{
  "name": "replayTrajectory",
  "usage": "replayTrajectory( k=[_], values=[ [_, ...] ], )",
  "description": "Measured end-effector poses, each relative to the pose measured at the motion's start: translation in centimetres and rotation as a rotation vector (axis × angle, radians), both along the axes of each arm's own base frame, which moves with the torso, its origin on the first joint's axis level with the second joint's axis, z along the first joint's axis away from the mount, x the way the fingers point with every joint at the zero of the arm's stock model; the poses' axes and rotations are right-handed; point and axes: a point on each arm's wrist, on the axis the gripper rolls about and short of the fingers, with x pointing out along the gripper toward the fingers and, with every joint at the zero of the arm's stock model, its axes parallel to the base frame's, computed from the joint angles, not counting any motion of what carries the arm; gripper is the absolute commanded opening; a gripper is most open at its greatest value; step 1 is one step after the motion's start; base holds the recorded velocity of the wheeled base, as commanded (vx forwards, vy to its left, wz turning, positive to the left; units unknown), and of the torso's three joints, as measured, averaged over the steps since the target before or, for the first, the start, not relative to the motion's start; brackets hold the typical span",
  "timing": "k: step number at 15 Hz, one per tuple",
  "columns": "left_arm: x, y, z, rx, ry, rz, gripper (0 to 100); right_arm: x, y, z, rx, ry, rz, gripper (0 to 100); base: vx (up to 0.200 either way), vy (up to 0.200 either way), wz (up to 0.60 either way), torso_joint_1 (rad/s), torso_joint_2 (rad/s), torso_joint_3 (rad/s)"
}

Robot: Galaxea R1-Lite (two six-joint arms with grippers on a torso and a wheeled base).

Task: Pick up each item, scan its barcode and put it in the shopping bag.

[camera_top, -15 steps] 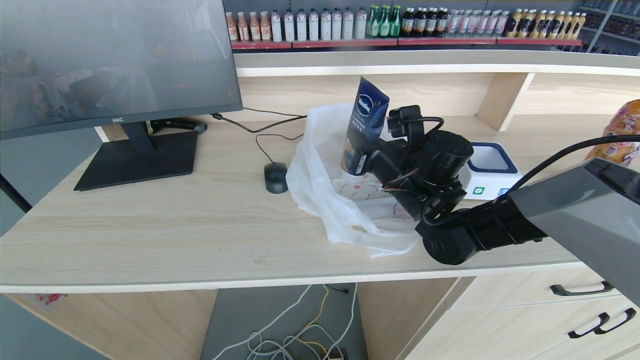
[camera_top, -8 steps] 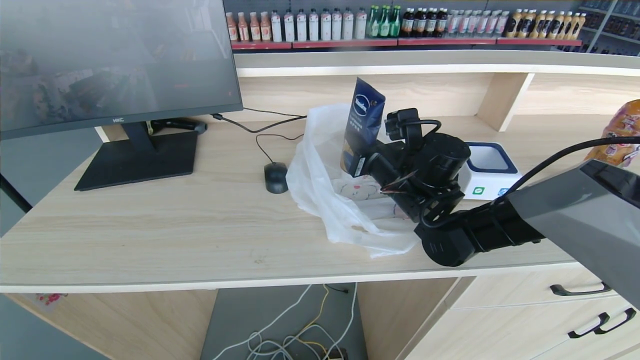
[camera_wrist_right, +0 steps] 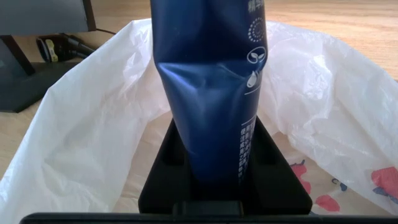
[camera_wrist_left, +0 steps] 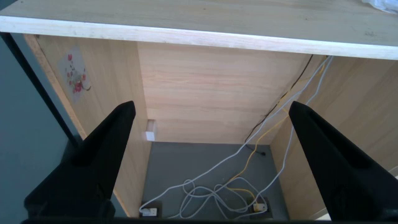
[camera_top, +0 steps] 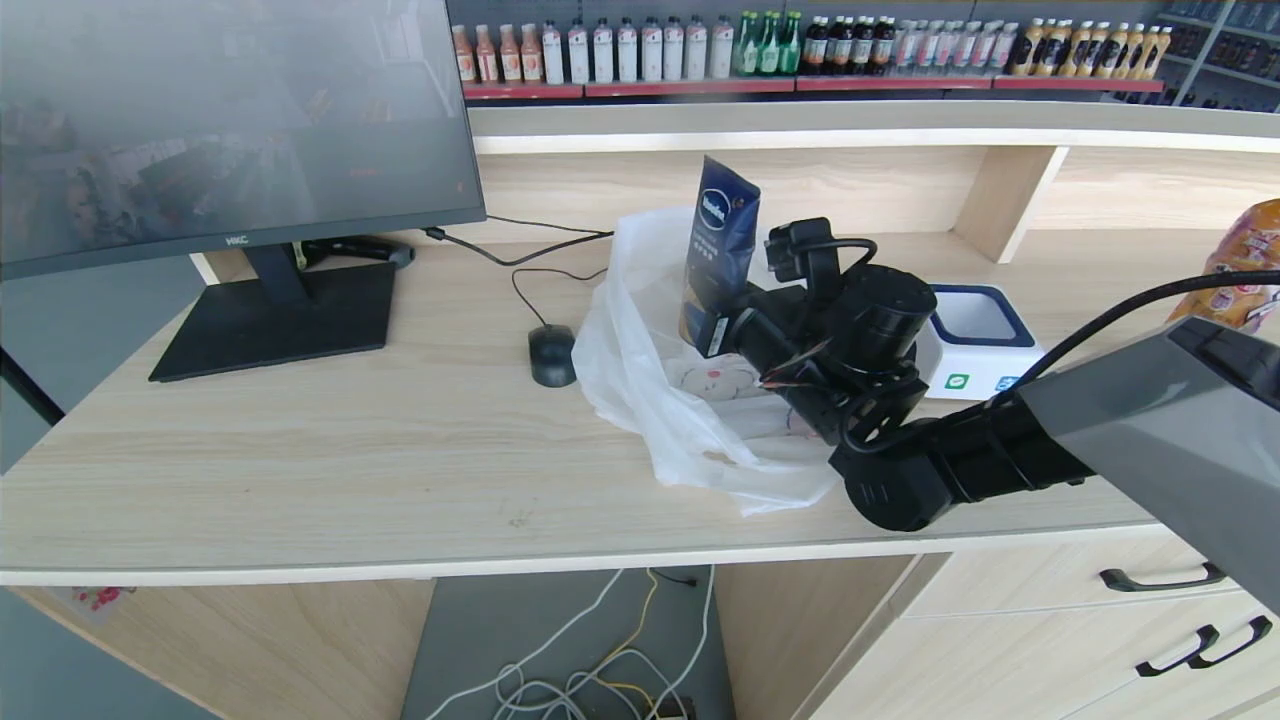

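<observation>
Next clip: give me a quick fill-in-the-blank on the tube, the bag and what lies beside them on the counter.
1. The right gripper holds a blue tube over the ____ bag.
2. The left gripper, in front of the counter, is ____.
3. The mouse lies on the bag's ____ side.
4. The scanner sits on the bag's ____ side.
Missing words: white; open; left; right.
</observation>
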Motion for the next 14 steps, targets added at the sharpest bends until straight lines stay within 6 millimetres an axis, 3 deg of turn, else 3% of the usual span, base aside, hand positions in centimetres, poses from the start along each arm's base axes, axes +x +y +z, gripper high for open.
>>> replayTrajectory(
  k=[6,10,11,14],
  values=[
    [0.0,0.0,0.0,0.0,0.0,0.0,100,-0.5,0.8,-0.2,-0.003,0.01,0.016,0,0.0,0.0,0.0,0.0,0.0,0.0],
    [0.0,0.0,0.0,0.0,0.0,0.0,100,-2.1,3.5,-1.1,-0.012,0.028,0.05,0,0.0,0.0,0.0,0.0,0.0,0.0],
    [0.0,0.0,0.0,0.0,0.0,0.0,100,-2.5,4.2,-1.4,-0.013,0.035,0.061,100,0.0,0.0,0.0,0.0,0.0,0.0],
    [0.0,0.0,0.0,0.0,0.0,-0.001,100,-2.8,5.0,-2.6,-0.028,0.074,0.083,100,0.0,0.0,0.0,0.0,0.0,0.0]
  ],
)
